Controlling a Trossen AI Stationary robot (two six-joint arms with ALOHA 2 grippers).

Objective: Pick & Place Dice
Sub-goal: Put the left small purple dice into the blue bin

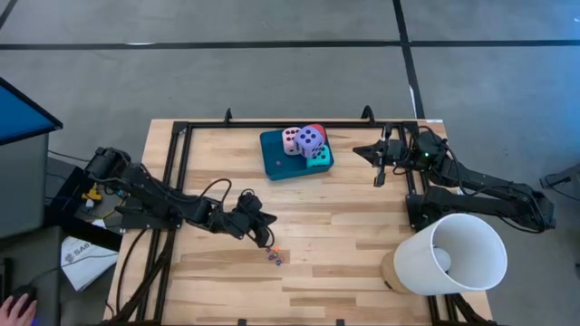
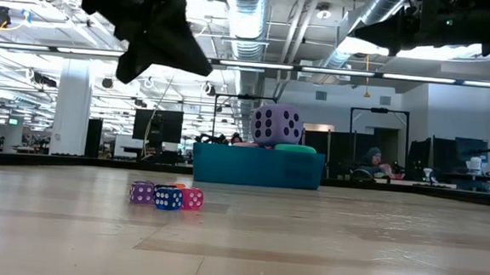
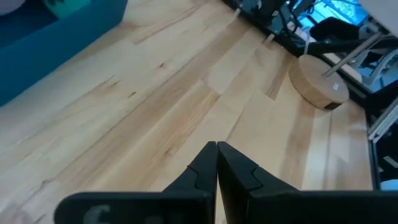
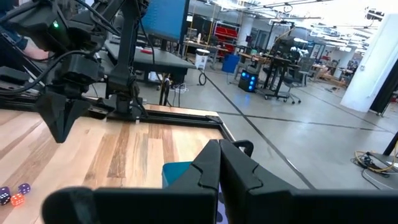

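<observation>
The dice (image 1: 304, 142), large soft cubes in purple, pink, red and turquoise, all sit piled on the teal tray (image 1: 272, 155) at the far middle of the surface (image 1: 344, 235), but the placing is not finished. A few tiny dice (image 2: 166, 196) lie loose near the front, beside the left tool (image 1: 262, 238), which is clenched and empty. The right tool (image 1: 378, 178), near the tray, is also clenched on nothing. Partly readable writing shows on a white box at the left.
</observation>
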